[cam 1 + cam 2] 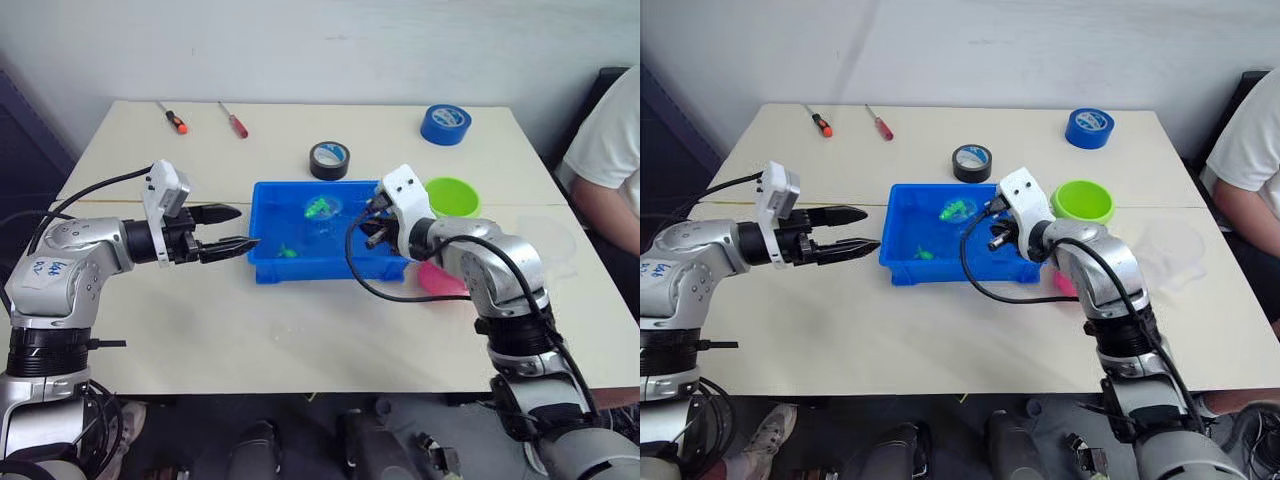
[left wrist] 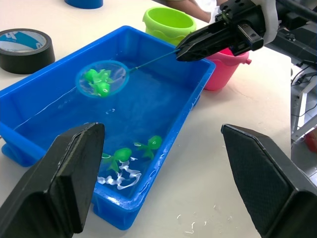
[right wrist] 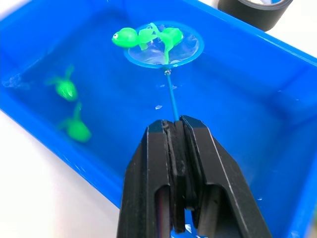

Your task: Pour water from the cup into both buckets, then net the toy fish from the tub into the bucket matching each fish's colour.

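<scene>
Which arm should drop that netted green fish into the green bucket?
The right: its gripper already clamps the net holding the fish, beside the green bucket. The left gripper hangs open, empty.

You have one tub [image 1: 270, 262] on the table, and one net [image 3: 163, 44] in it. Count the green fish [image 3: 66, 89]: two loose in the water, plus what looks like two more tangled in the hoop, though those could be one. You have two buckets, one green [image 1: 452, 196] and one pink [image 2: 225, 69]. One clear cup [image 1: 1170, 250] sits beside them. There are two tape rolls, one black [image 1: 329, 160] and one blue [image 1: 445, 124], and two screwdrivers [image 1: 172, 118]. One person's arm [image 1: 610, 205] shows too.
</scene>
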Controlling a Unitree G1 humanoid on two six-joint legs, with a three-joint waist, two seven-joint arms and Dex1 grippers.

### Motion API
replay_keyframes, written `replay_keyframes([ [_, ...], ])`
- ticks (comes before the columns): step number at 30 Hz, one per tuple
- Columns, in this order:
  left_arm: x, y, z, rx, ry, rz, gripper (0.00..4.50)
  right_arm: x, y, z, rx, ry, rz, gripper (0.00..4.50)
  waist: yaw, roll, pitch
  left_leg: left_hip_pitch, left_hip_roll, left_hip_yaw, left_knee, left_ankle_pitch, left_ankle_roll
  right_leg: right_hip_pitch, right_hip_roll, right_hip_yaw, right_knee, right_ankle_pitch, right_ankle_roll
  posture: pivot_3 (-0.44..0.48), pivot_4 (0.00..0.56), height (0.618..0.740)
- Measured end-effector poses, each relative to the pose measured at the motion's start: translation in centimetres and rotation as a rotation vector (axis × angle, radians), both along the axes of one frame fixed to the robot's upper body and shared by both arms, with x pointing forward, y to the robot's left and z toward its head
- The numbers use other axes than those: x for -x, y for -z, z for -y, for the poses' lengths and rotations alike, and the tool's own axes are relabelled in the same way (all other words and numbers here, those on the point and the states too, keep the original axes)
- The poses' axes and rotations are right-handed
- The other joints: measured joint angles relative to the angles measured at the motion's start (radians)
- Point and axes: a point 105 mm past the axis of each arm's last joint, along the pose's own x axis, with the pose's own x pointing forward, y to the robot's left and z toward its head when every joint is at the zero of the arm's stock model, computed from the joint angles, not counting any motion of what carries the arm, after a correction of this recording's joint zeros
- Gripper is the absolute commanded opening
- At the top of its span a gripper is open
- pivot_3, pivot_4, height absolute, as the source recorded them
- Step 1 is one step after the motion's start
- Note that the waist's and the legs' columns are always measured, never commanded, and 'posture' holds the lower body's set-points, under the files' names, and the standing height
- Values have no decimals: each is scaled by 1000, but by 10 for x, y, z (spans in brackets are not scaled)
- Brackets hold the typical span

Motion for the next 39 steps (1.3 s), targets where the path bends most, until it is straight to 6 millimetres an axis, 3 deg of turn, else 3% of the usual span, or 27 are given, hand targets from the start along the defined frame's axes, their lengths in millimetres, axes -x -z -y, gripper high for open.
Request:
replay_keyframes([
  [4, 0, -1, 1, 0, 3, 7, 4122, 3, 15, 2, 117, -42, 8, 0, -2, 0, 0, 0, 0, 0, 0, 0, 0, 0, 1, 1, 0, 0, 0, 0, 150, 734],
  [9, 0, -1, 1, 0, 2, 8, 4122, 1, 17, 10, 211, -52, 56, 0, -1, 0, 0, 0, 0, 0, 0, 0, 0, 0, 1, 1, 0, 0, 0, 0, 150, 734],
  [28, 0, -1, 1, 0, 1, 8, 4122, -8, 18, 20, 269, -12, 111, 0, -1, 0, 0, 0, 0, 0, 0, 0, 0, 0, 1, 1, 0, 0, 0, 0, 150, 734],
  [39, -1, -1, 0, 0, -4, 9, 4122, -14, 13, 16, 190, 28, 125, 0, 0, 0, 0, 0, 0, 0, 0, 0, 0, 0, 1, 1, 1, 0, 0, 0, 150, 734],
])
